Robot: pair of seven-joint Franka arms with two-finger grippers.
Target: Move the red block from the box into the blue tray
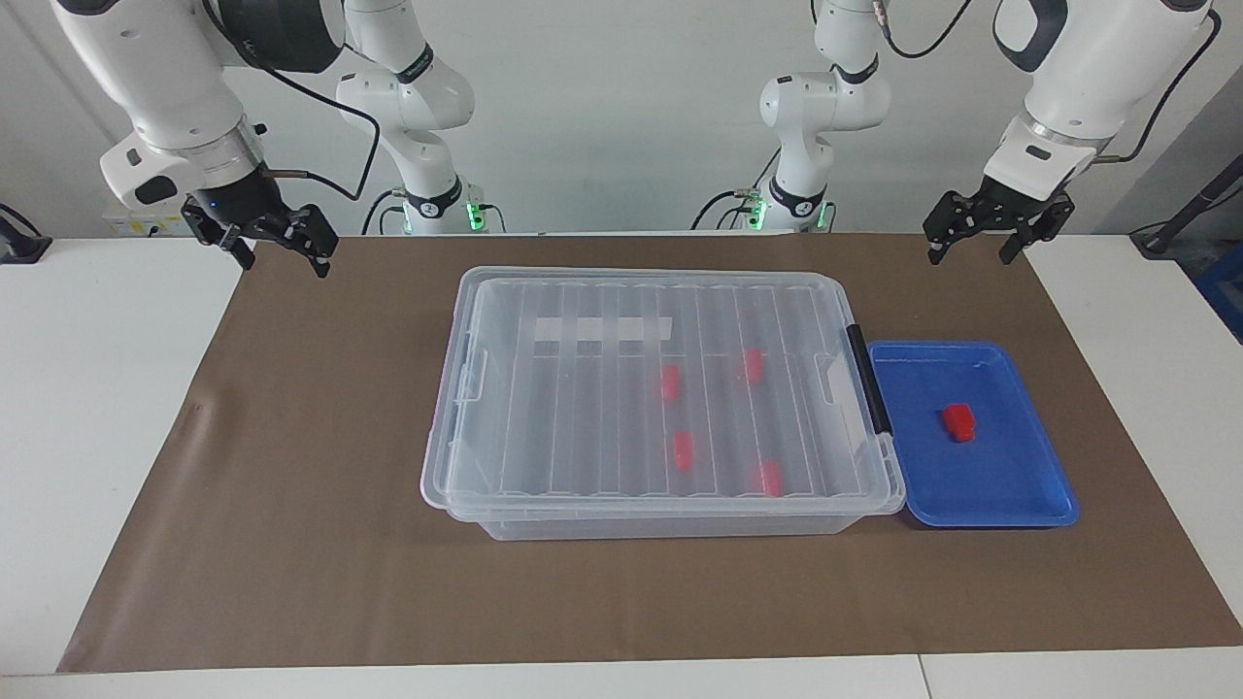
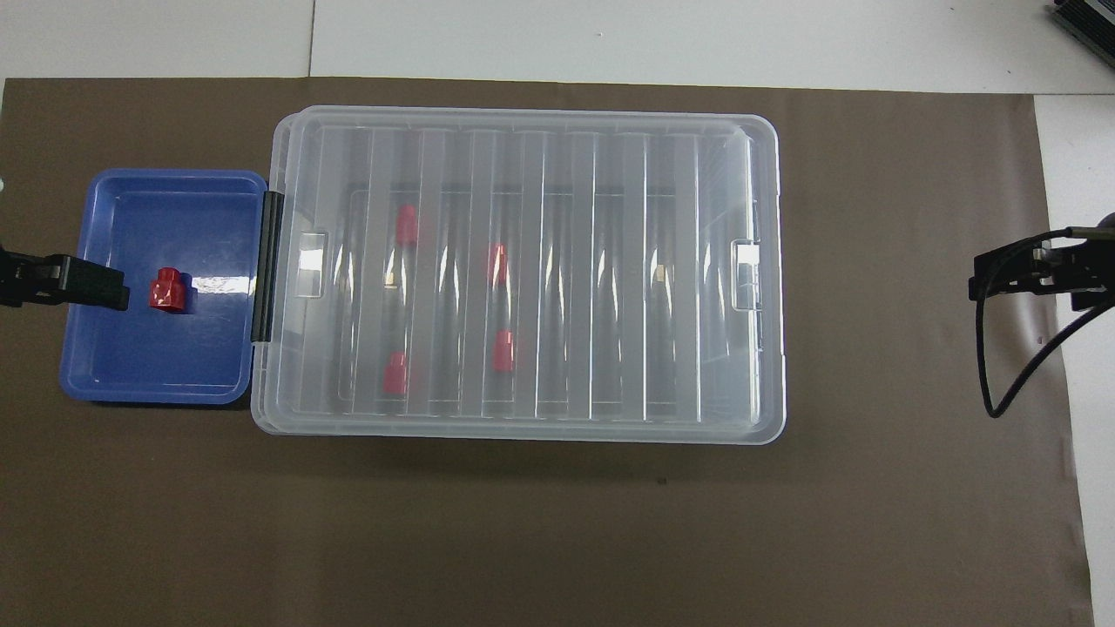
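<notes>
1. I see the red block (image 1: 959, 422) lying in the blue tray (image 1: 1010, 485), about midway along it and resting on the tray floor, touching no rim.
2. The blue tray sits on the brown mat (image 1: 291, 505) that covers the desk (image 1: 97, 388), just beside the box (image 1: 660, 388), at the left arm's end and against the box's black latch (image 1: 867, 379).
3. The box has its ribbed clear lid (image 2: 523, 261) on, with a white label strip (image 1: 602, 328) showing through it.
4. Through the lid I count four other red blocks (image 1: 684, 450) inside the box, all in the half nearer the tray.
5. My left claw (image 1: 994, 233) hangs in the air over the mat's edge by the left arm's base, fingers spread, holding nothing.
6. My right claw (image 1: 275, 243) hangs over the mat's edge at the right arm's end, well apart from the box, fingers also spread and empty.
7. Both arms wait, clear of the box and tray.
</notes>
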